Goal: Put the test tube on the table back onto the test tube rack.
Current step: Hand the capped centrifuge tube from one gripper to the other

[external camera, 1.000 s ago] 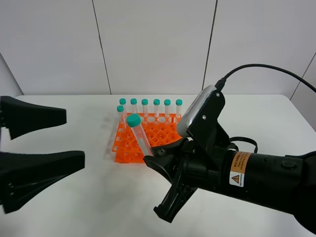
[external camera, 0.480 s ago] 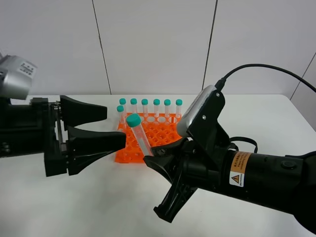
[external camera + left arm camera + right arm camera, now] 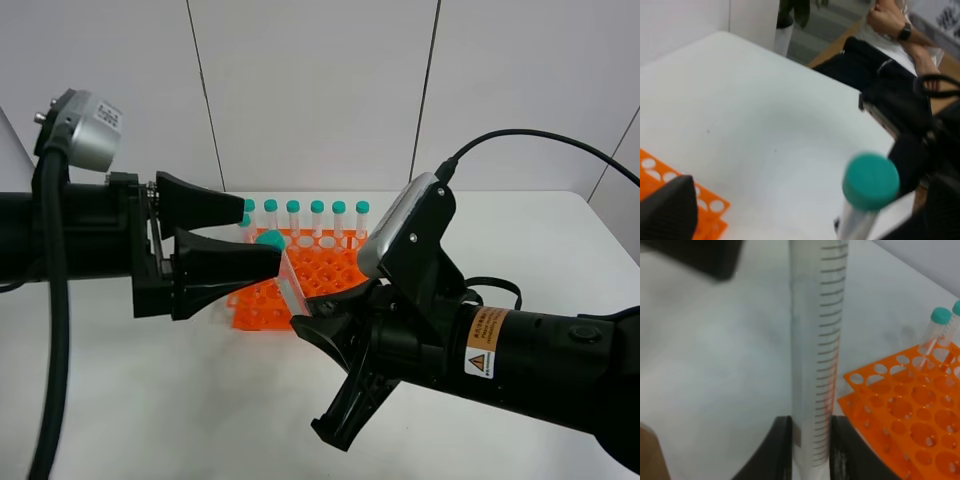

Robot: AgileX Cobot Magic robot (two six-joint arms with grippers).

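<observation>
My right gripper [image 3: 312, 322] is shut on the lower end of the test tube [image 3: 291, 287] and holds it tilted above the table [image 3: 150, 400], in front of the orange test tube rack [image 3: 335, 262]. In the right wrist view the clear graduated tube [image 3: 819, 340] stands between my right gripper's [image 3: 812, 455] two black fingers. My left gripper [image 3: 262, 238] is open, with its fingers on either side of the teal cap [image 3: 266, 239]. In the left wrist view the cap [image 3: 871, 181] sits inside my left gripper [image 3: 805, 205], nearer one finger and not touched.
Several teal-capped tubes [image 3: 317, 215] stand in the rack's back row, with one more at its left end; some show in the right wrist view [image 3: 940, 320]. The rack's corner [image 3: 655, 165] shows in the left wrist view. A seated person [image 3: 900, 45] is beyond the table edge.
My left gripper has moved in from the left and up, and its open fingers now flank the tube's cap. The right gripper and the tube have not moved.
</observation>
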